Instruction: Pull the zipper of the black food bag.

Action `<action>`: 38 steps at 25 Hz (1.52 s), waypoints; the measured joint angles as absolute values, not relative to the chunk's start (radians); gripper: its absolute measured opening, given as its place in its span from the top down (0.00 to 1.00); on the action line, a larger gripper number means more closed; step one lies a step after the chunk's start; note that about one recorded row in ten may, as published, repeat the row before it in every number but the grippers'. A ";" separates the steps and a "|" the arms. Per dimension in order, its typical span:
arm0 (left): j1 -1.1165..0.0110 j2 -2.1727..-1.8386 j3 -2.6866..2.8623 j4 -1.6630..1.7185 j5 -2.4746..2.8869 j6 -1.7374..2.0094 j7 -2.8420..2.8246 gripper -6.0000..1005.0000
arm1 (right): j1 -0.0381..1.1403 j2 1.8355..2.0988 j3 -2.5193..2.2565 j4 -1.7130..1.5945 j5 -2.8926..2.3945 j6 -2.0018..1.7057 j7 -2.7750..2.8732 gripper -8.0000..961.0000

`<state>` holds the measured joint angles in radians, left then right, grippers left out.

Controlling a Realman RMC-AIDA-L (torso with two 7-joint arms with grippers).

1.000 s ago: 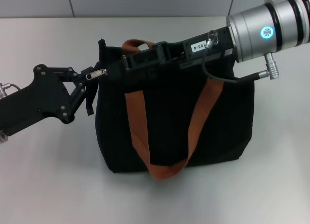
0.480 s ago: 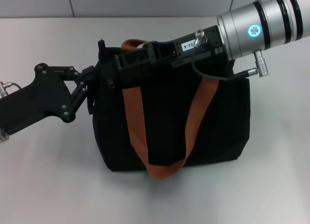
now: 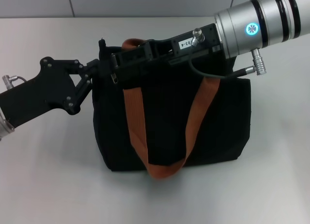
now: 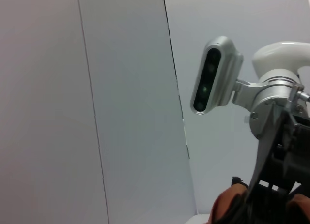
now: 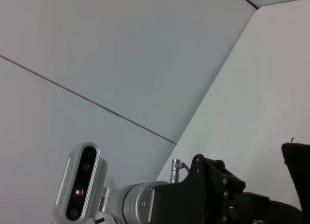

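The black food bag lies flat mid-table, its orange straps running down the front. My left gripper presses on the bag's upper left corner and looks shut on the fabric there. My right gripper lies along the top edge, its tip near that same corner. The zipper's small silver pull tab hangs just below the right gripper's tip, and the black track is hidden under the gripper. The right wrist view shows the left gripper's black body and a corner of the bag.
The white table surrounds the bag, with a grey wall behind it. The right arm's silver wrist and cable hang over the bag's right top. In the left wrist view, the right arm's camera shows above an orange strap.
The right gripper has slid left along the bag's top. The left gripper has moved only slightly at the corner. The silver tab, earlier by the left fingers, now hangs under the right gripper's tip.
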<state>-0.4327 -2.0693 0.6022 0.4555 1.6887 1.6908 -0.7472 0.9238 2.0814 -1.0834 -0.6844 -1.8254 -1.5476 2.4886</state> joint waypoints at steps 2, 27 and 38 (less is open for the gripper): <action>-0.436 -2.069 0.605 0.456 1.689 1.689 -0.759 0.97 | 0.925 2.082 -1.083 -0.685 -1.825 -1.546 2.487 0.13; -0.462 -2.065 0.614 0.463 1.697 1.669 -0.818 0.97 | 0.934 2.084 -1.103 -0.679 -1.819 -1.520 2.476 0.13; -0.474 -2.067 0.620 0.463 1.697 1.672 -0.827 0.97 | 0.943 2.085 -1.104 -0.678 -1.819 -1.519 2.475 0.13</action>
